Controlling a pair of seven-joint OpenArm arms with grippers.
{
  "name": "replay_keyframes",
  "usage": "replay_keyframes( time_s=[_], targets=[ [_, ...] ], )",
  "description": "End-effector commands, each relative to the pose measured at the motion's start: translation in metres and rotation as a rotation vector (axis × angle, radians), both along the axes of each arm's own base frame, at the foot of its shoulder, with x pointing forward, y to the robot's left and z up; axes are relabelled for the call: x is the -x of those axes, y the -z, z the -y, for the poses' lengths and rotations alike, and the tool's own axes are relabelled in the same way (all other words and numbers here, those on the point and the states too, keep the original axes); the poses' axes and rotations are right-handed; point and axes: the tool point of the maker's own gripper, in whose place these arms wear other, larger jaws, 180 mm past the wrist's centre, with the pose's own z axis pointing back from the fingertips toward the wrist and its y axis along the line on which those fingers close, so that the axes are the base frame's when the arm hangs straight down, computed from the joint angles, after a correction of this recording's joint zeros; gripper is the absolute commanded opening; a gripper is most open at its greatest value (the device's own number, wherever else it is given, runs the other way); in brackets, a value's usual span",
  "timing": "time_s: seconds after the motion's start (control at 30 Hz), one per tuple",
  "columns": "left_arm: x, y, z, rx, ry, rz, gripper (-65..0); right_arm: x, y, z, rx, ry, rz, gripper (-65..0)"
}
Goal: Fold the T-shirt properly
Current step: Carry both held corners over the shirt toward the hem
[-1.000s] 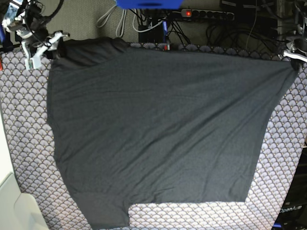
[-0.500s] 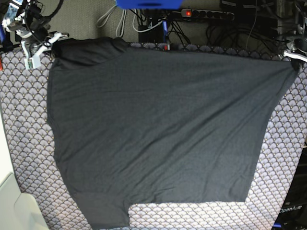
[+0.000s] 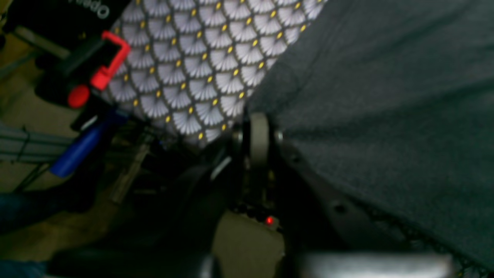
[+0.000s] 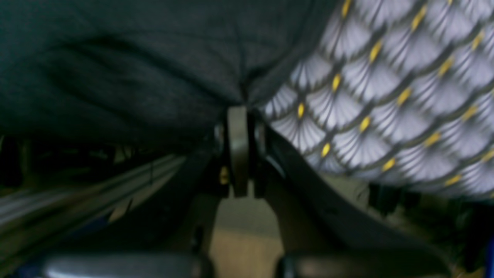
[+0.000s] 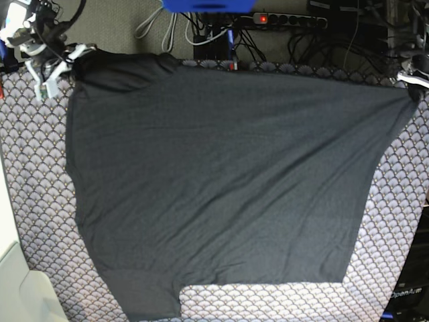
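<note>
The T-shirt (image 5: 221, 181) lay spread plain side up across the scallop-patterned cloth (image 5: 33, 201) that covered the table, its dark body filling most of the middle and reaching from the far edge down to the near edge at the left, where one sleeve ran out of the base view. My right fingers (image 5: 75, 59) were closed on the far left corner of the shirt, at the far edge of the table, and in the right wrist view the two fingers (image 4: 238, 127) stood pressed together with a pinch of dark knit gathered into them, folds running out from the pinch, patterned cloth just beside it on the right. My left fingers (image 5: 410, 86) were closed on the far right corner of the shirt, where the fabric drew out to a point. In the left wrist view those fingers (image 3: 257, 135) met on the shirt's edge, with the hem trailing away toward the near right and the patterned cloth showing to the left. Shallow creases crossed the shirt between my two grips. A red and black clamp (image 3: 96, 69) sat at the table's edge, left of my left fingers in that view, blurred. A power strip (image 5: 288, 20) with a red light lay on the floor beyond the far edge of the table.
</note>
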Motion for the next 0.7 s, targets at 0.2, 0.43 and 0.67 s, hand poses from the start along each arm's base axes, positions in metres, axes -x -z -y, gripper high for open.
replay_keyframes(
  time_s=[0.2,0.43,0.67],
  targets=[
    [-0.012,-0.023,-0.003,-0.052,0.016,0.063,-64.3,-0.020,-0.029,0.000,0.037,-0.031,0.101,-63.5],
    [-0.037,-0.041,-0.006,-0.064,0.015,0.137,-64.3,-0.038,-0.047,0.017,0.090,-0.031,0.156,-63.5],
    [-0.058,-0.056,-0.008,-0.066,0.009,0.207,-64.3,-0.064,-0.067,0.028,0.130,-0.048,0.223,-63.5]
  ],
)
